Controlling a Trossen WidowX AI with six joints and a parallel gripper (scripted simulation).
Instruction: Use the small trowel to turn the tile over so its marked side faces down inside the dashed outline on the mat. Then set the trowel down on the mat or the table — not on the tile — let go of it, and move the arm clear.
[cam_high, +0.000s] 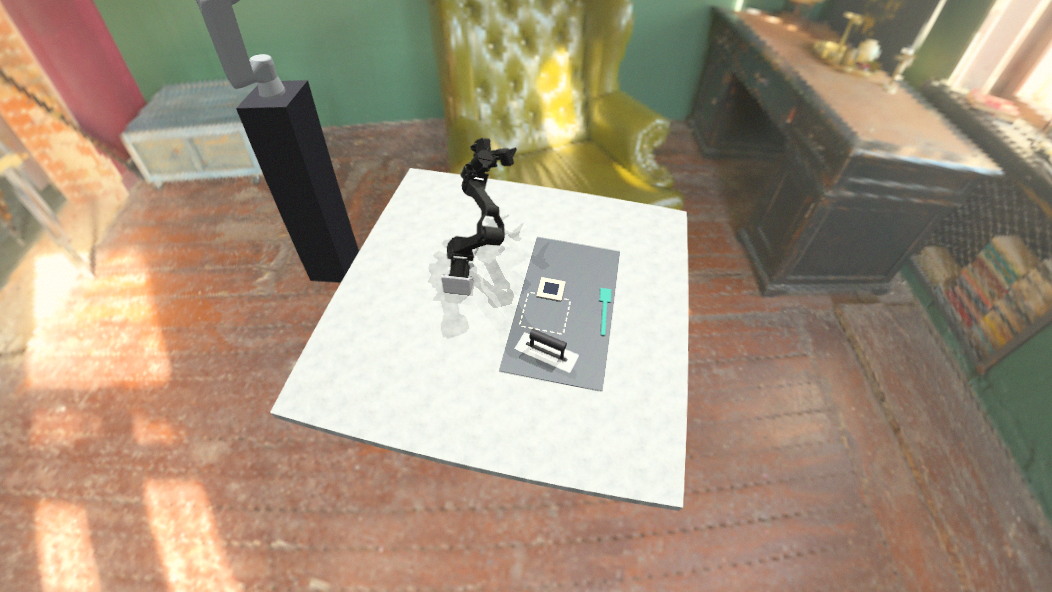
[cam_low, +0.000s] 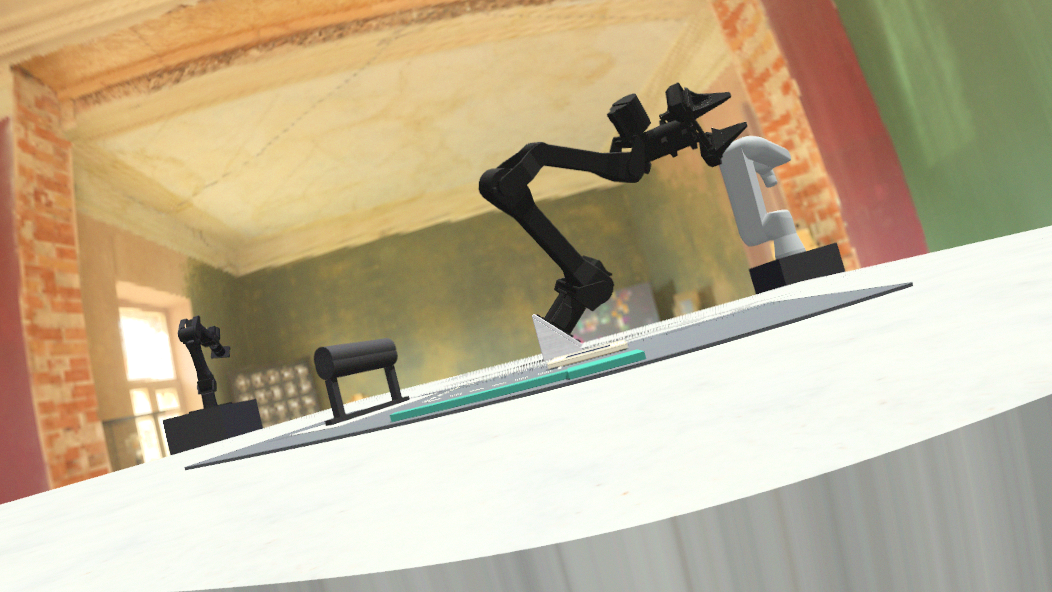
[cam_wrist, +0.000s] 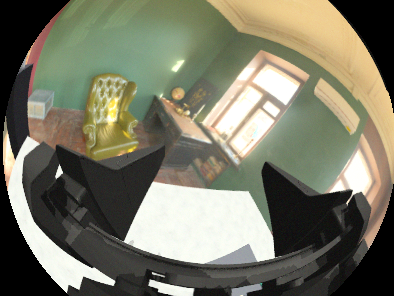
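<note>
The tile (cam_high: 551, 288) (cam_low: 581, 358) lies flat on the grey mat (cam_high: 581, 265) (cam_low: 794, 312), cream-rimmed with a dark square facing up. It sits at the far edge of the dashed outline (cam_high: 567, 316), mostly outside it. A green flat-bladed tool with a slim handle (cam_high: 603, 318) (cam_low: 478, 397) lies along the mat's right side. A white plate with a raised black bar handle (cam_high: 548, 343) (cam_low: 356, 358) stands near the mat's front, beyond the outline. My gripper (cam_low: 737, 108) (cam_wrist: 216, 159) is open and empty, high above the table and away from the mat, tile and both tools.
The white table (cam_high: 411, 382) (cam_low: 588, 478) carries the mat and my arm's base (cam_high: 457, 284), left of the mat. A grey arm on a black pedestal (cam_high: 297, 176) stands beyond the table's left edge. A green armchair (cam_high: 544, 95) (cam_wrist: 110, 117) stands behind the table.
</note>
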